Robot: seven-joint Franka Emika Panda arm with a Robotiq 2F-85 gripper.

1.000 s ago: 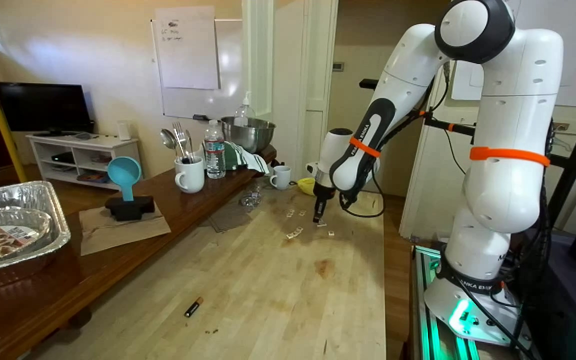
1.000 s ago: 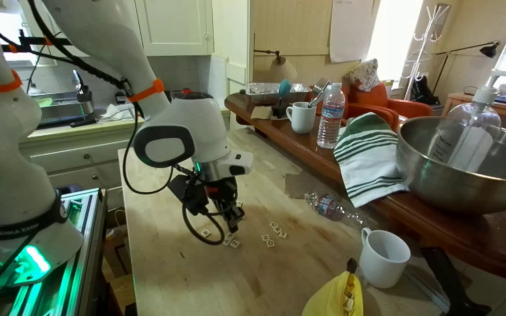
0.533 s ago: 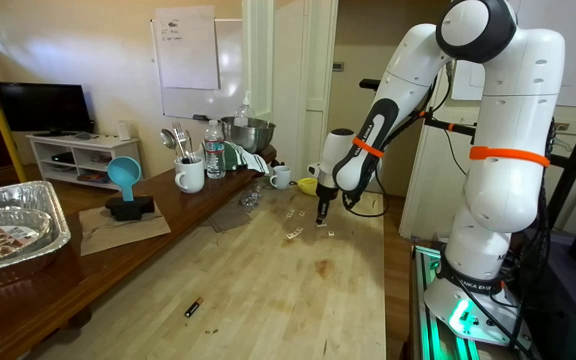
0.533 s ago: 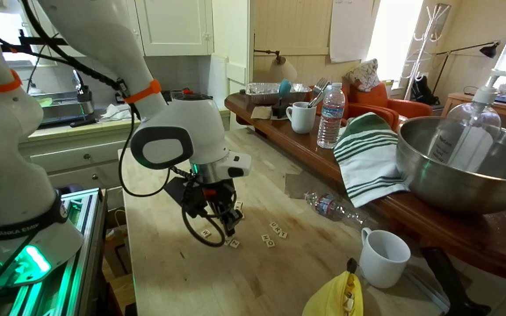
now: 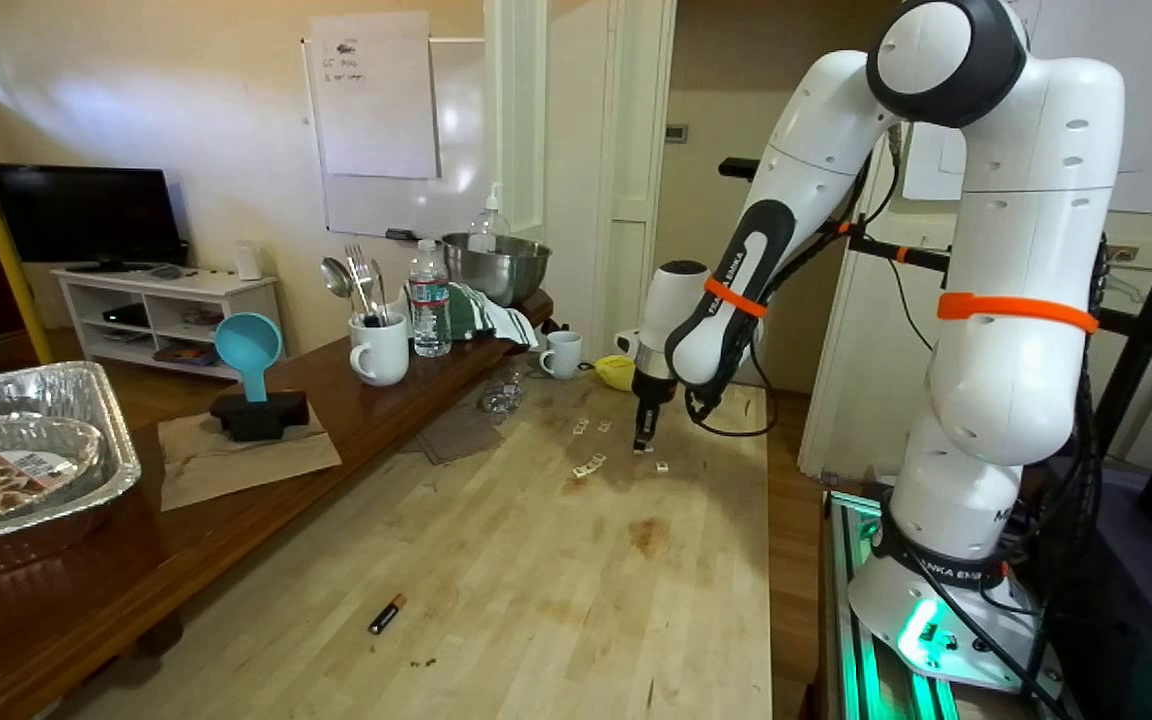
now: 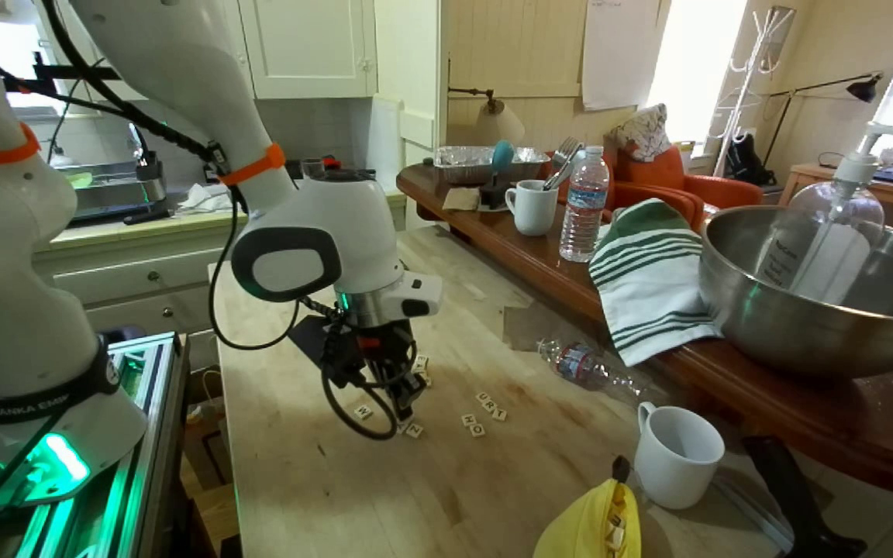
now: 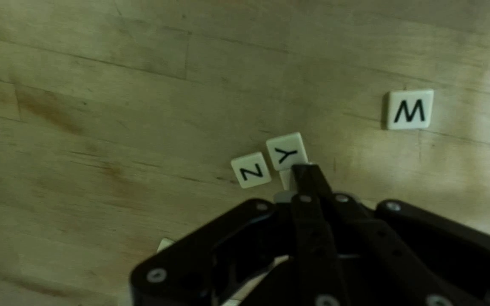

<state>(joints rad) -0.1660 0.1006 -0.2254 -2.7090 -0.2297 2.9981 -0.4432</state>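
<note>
Foil tray (image 5: 114,430): sits at your left on the near part of the raised dark counter (image 5: 121,590).
Blue scoop (image 5: 249,342): stands upright in a black base (image 5: 258,416) on brown paper (image 5: 226,470), just right of the tray.
Battery (image 5: 387,614): lies near and left on the pale table (image 5: 536,560).
Cutlery mug (image 5: 379,352): holds forks and spoons, farther along the counter, just beside an upright water bottle (image 5: 430,312).
Lying bottle (image 5: 503,393): rests on its side on the table, just below the counter edge.
Steel bowl (image 5: 521,272): stands at the counter's far end, with a pump bottle (image 6: 826,240) in it and a striped towel (image 6: 652,287) draped beside it.
White mug (image 5: 563,355): far side of the table, with a yellow pouch (image 5: 615,373) near its right.
Tile row (image 5: 589,466): lies left of your gripper (image 5: 643,445), in the way on that side; you cannot read the letters.
Z tile (image 7: 251,170): in the wrist view, just left of the Y tile (image 7: 286,151).
Y tile: right by your fingertips; you cannot tell whether they touch.
Half-hidden tile (image 7: 285,179): sits at Y's edge, its face covered by your black fingers (image 7: 309,182).
Jaws: closed together, pointing down.
W tile (image 7: 410,109): right of your gripper, apart from the others.
Cable (image 5: 731,433): hangs in a loop just right of your gripper.
</note>
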